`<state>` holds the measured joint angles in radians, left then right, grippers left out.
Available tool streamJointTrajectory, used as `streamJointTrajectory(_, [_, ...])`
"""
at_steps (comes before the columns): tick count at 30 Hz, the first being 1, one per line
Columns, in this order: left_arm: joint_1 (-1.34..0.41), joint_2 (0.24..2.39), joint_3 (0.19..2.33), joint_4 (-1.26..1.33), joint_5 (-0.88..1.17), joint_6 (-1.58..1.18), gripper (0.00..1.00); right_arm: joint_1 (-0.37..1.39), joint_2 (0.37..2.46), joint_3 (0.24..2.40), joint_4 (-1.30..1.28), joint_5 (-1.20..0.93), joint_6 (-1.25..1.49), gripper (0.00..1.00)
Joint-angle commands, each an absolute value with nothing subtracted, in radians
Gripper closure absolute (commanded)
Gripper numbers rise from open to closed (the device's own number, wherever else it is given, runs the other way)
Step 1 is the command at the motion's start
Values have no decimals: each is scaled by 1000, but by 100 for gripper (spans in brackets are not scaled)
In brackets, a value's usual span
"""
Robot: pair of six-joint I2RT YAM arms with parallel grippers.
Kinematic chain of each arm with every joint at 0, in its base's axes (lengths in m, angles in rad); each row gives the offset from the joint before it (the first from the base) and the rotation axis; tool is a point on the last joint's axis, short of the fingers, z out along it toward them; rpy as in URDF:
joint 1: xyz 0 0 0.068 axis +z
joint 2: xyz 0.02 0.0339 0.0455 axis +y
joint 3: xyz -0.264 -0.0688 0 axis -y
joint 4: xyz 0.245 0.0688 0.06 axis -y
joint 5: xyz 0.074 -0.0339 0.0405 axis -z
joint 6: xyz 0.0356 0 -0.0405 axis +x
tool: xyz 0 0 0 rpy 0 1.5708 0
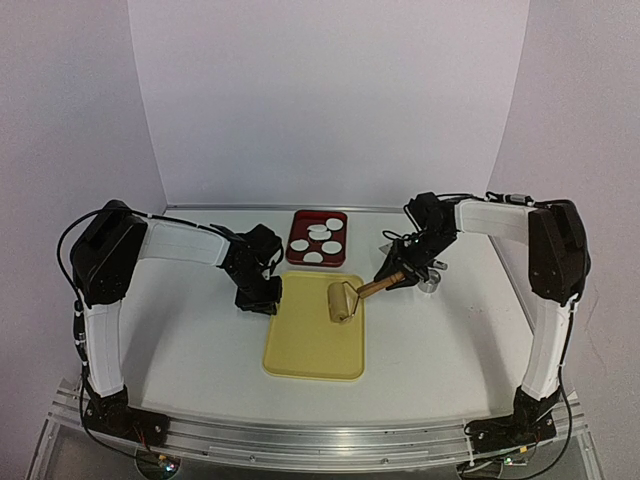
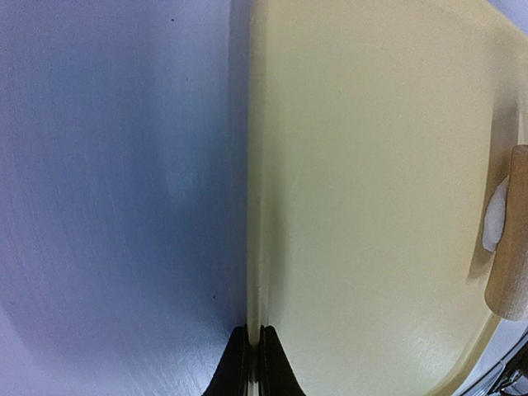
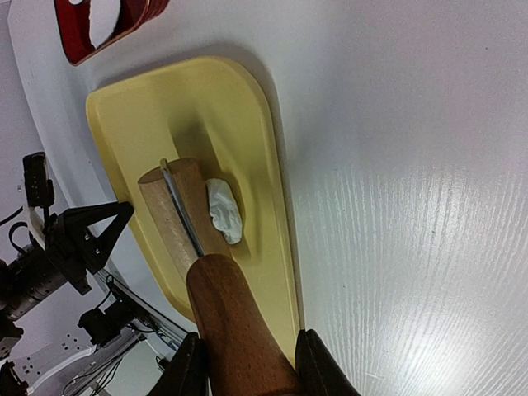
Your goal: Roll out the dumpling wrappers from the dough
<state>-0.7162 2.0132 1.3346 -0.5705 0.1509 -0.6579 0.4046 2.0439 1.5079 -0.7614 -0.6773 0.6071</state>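
The yellow board (image 1: 310,335) lies mid-table. My left gripper (image 1: 259,299) is shut on its left rim (image 2: 256,247), pinching the edge. My right gripper (image 1: 392,276) is shut on the wooden handle of a small roller (image 1: 343,301); its drum rests on the board's far right part. In the right wrist view the dough (image 3: 223,210) is a small white crumpled lump against the roller drum (image 3: 177,214). It also shows beside the drum in the left wrist view (image 2: 494,216). Several round white dumpling wrappers (image 1: 322,241) lie on a red tray (image 1: 299,224) behind the board.
A small metal ring cutter (image 1: 430,283) sits on the table just right of my right gripper. The red tray's corner shows in the right wrist view (image 3: 78,37). White walls close in the back and sides.
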Motion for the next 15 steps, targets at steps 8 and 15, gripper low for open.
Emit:
streamJointTrajectory(8, [-716, 1999, 1311, -566, 146, -639, 100, 439, 2272, 1408, -1006, -2, 624, 100])
streamJointTrajectory(15, [-716, 1997, 1309, -562, 147, -643, 100, 440, 2277, 1414, -1006, -1, 624, 100])
